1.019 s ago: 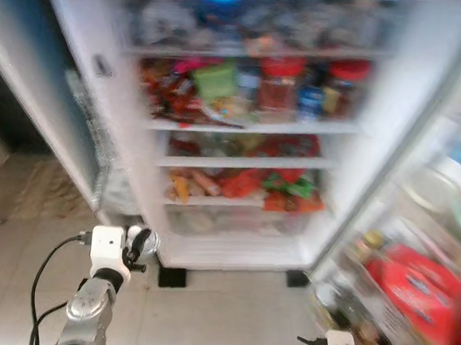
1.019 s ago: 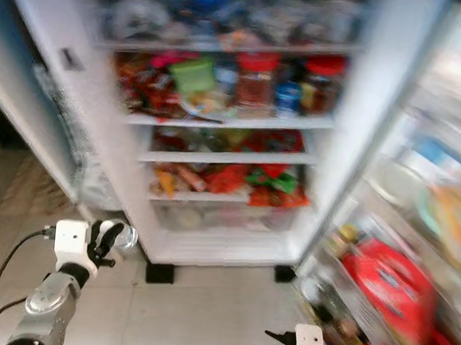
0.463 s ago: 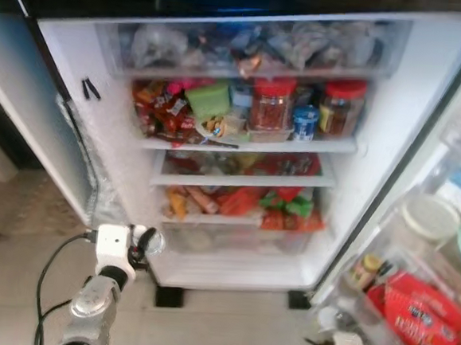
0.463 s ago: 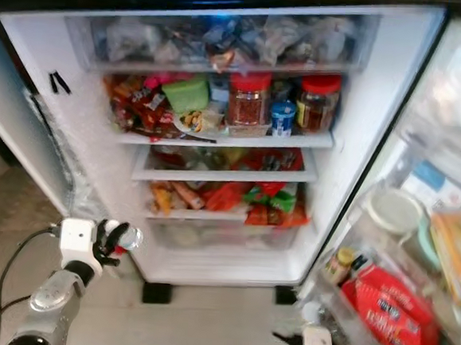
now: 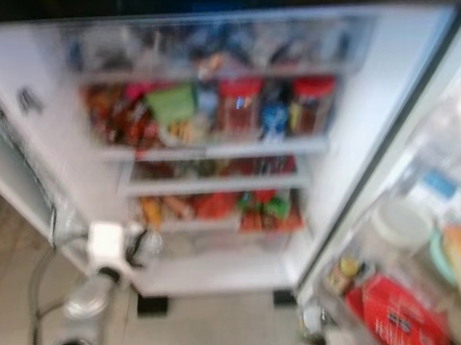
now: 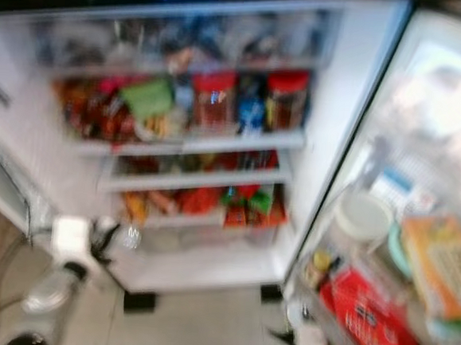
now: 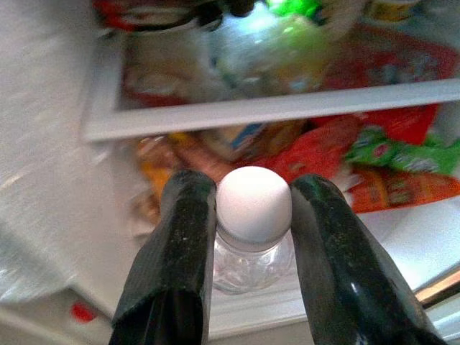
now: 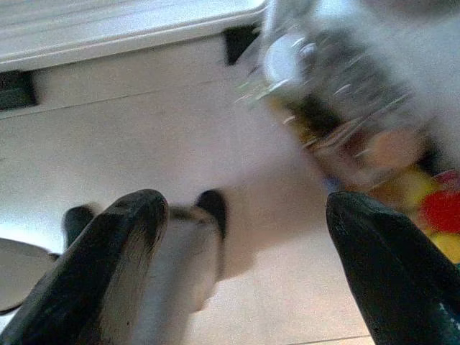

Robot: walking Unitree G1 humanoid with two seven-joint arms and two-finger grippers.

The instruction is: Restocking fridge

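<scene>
The left gripper [image 7: 241,208] has its jaws closed onto a small clear bottle [image 7: 251,251] with a white cap [image 7: 254,203], the two black fingers [image 7: 188,237] pressing on either side just at and below the cap. In the head views that gripper [image 5: 138,245] hangs in front of the open fridge [image 5: 353,134], level with the front edge of its lowest shelf [image 5: 207,270], near that shelf's left corner; those views are blurred. The right gripper [image 8: 237,237] hangs low over the tiled floor [image 8: 144,129] by the foot of the fridge door [image 6: 417,235], its jaws spread wide and holding nothing.

The main risk, as I judge it, is the grip itself: it sits high, on the neck and cap, so the smooth round body below could swing or slip out if the arm jolts, and the bottle would fall to the floor. The shelves above are crowded with red packets [image 7: 338,151] and jars [image 5: 238,101], so a careless push inward could knock them, or catch the bottle on a shelf lip.

The bottle's long axis runs along the gripper's own line of sight, cap end towards the wrist camera and base pointing away towards the fridge interior. Whether it is truly upright I cannot tell through the blur.
</scene>
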